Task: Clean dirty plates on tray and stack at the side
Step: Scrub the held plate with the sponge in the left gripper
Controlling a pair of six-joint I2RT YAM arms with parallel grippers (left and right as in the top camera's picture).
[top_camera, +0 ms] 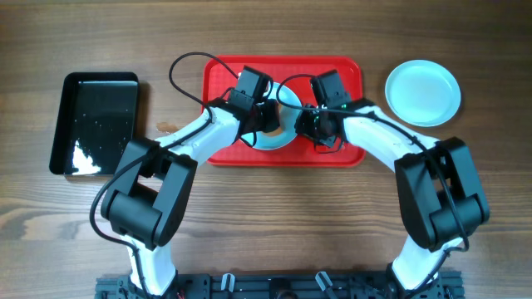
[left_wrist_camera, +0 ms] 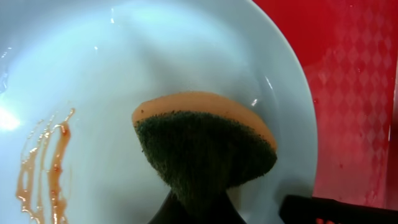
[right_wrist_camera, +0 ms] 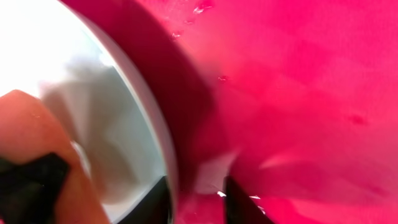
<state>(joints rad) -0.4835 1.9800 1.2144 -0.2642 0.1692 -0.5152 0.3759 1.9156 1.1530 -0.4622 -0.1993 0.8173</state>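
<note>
A pale blue plate (top_camera: 277,142) lies in the middle of the red tray (top_camera: 341,75), mostly hidden under both grippers. My left gripper (top_camera: 263,123) is shut on a sponge (left_wrist_camera: 205,149), orange with its green scouring face up toward the gripper. A red-orange sauce smear (left_wrist_camera: 46,168) streaks the plate left of the sponge. My right gripper (right_wrist_camera: 198,202) stands open astride the plate's right rim (right_wrist_camera: 163,143): one finger over the plate, the other over the tray (right_wrist_camera: 298,74). A second, clean plate (top_camera: 422,91) rests on the table right of the tray.
A black rectangular tray (top_camera: 96,123) with wet glints sits on the wooden table at the far left. A black cable (top_camera: 187,65) loops over the red tray's left edge. Both arms reach in from the near side.
</note>
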